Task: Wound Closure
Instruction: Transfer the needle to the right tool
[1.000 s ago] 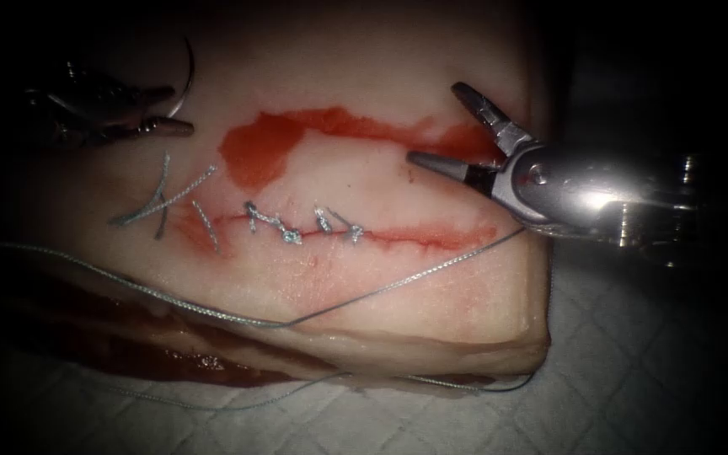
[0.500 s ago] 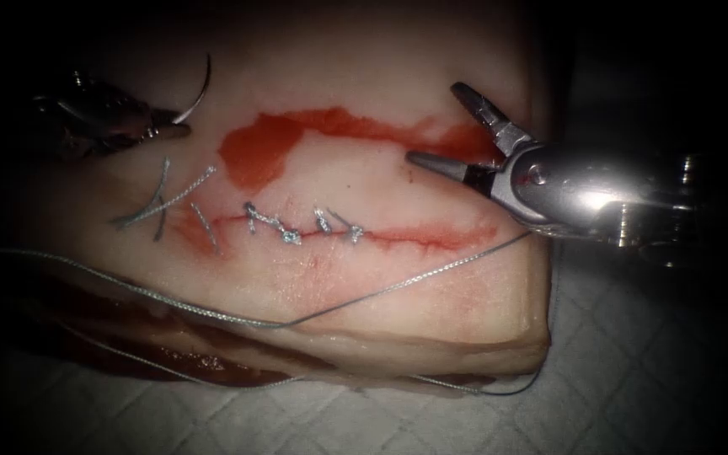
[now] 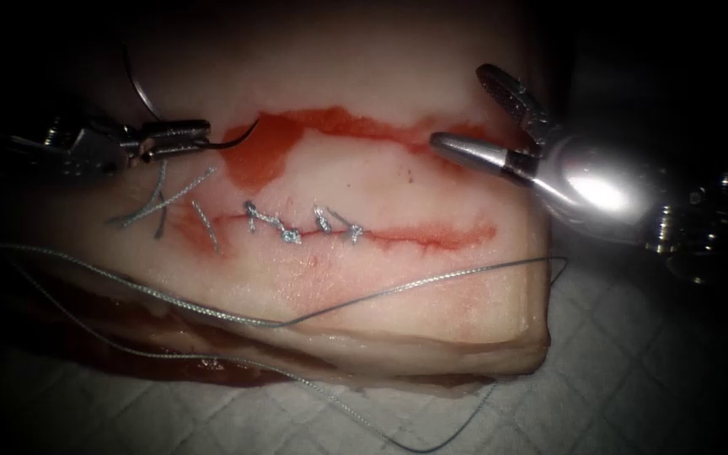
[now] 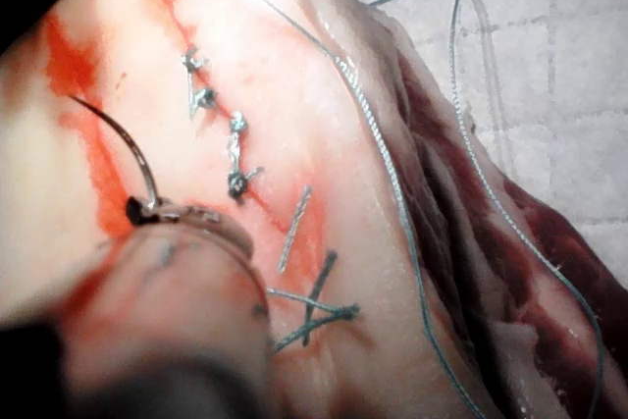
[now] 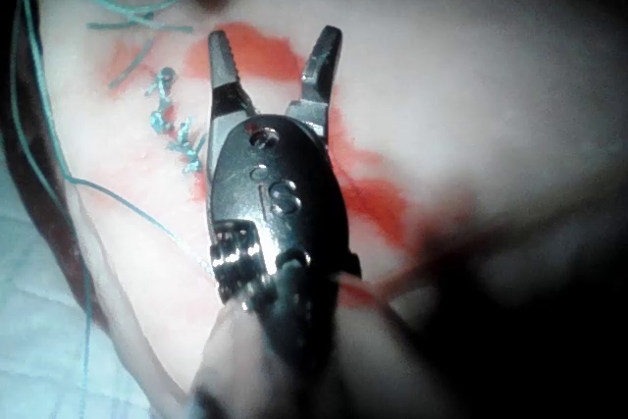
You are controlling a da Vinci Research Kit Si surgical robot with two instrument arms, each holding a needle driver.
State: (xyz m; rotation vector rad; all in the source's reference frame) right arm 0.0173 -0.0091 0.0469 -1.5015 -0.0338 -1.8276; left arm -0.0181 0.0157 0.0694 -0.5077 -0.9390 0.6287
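While the right gripper (image 3: 486, 114) gapes empty, the left gripper (image 3: 180, 139), clamped apparently mid-curve on the needle (image 3: 238, 141), has swung toward the cut (image 3: 431, 236).

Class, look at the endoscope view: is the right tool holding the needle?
No: the right tool gapes open and empty, while the left tool grips the needle.

Two claws (image 3: 200, 137) (image 3: 478, 114), one needle (image 3: 238, 141), one tissue (image 3: 431, 312), four knots (image 3: 288, 238)

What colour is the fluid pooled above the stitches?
Red-orange; the fluid lies on the tissue above the stitched cut, clearest in the endoscope view.
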